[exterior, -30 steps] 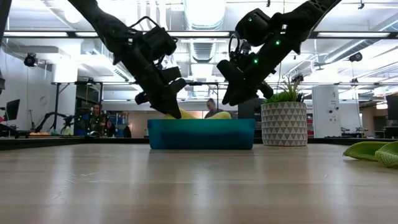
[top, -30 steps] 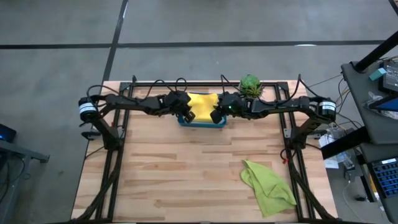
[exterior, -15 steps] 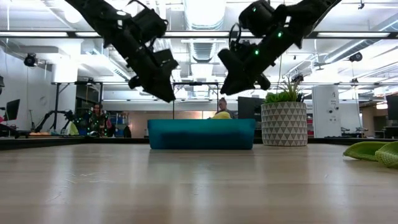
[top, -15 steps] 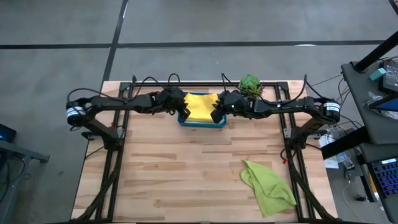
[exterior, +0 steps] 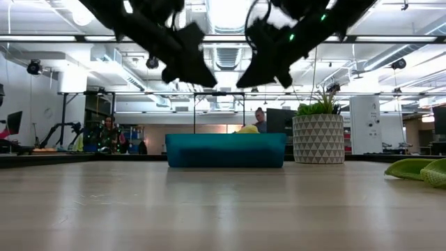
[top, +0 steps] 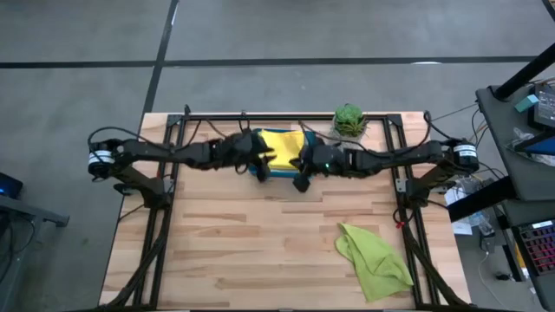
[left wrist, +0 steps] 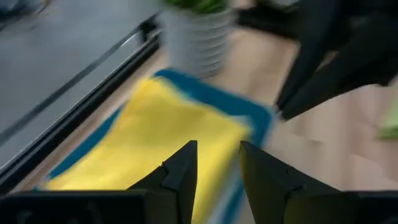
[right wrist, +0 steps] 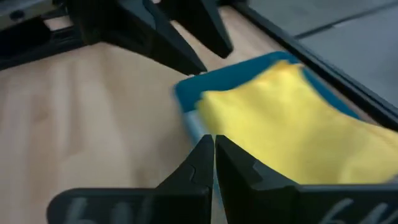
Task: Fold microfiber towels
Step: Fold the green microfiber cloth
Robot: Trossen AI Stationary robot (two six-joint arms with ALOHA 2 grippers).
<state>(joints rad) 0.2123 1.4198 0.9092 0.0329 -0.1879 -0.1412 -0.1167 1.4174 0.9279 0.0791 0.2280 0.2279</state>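
Observation:
A folded yellow towel (top: 282, 147) lies in the teal tray (top: 286, 174) at the table's far middle; it also shows in the left wrist view (left wrist: 161, 137) and the right wrist view (right wrist: 298, 127). A lime green towel (top: 373, 258) lies crumpled at the near right. My left gripper (top: 258, 167) hangs above the tray's near left corner, open a little and empty. My right gripper (top: 301, 182) hangs above the tray's near edge, shut and empty. In the low view both grippers, the left (exterior: 207, 78) and the right (exterior: 245, 80), are well above the tray (exterior: 225, 150).
A small potted plant (top: 349, 120) stands just right of the tray at the far edge. The wooden table (top: 243, 251) is bare in the middle and near left. People show in the room behind the table in the low view.
Both grippers have risen from the tray and drawn back toward the table's near edge. My left gripper's tip was down on the yellow towel in the tray and has come up clear of it. The yellow towel stays in the tray.

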